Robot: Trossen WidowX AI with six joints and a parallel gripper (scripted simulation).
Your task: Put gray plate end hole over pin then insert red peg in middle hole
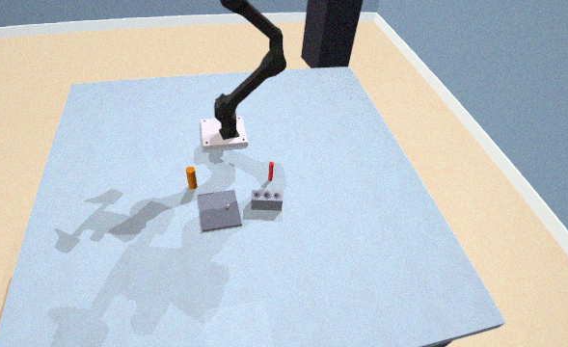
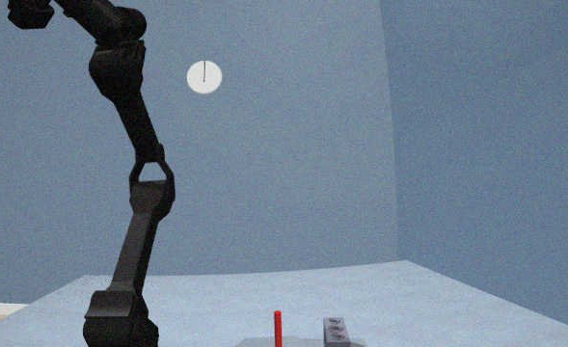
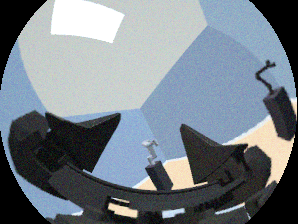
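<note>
The gray plate [image 1: 266, 205] [image 2: 337, 344], a thick bar with three holes in its top, lies on the table right of the base in the top view, apart from it. The base [image 1: 213, 221] is a flat gray square with a small pale pin [image 1: 228, 206] standing up, nothing over it. The red peg [image 1: 271, 172] [image 2: 278, 329] stands upright behind the plate in the top view. My gripper [image 3: 150, 121] is open and empty in the wrist view, with walls and ceiling beyond it. It is raised high, away from these things, and outside the top and exterior views.
An orange cylinder [image 1: 191, 178] stands behind and left of the base in the top view. The arm's white mounting plate [image 1: 207, 137] is farther back on the blue table [image 1: 337, 217]. A dark pillar [image 1: 332, 34] stands beyond the table's back edge.
</note>
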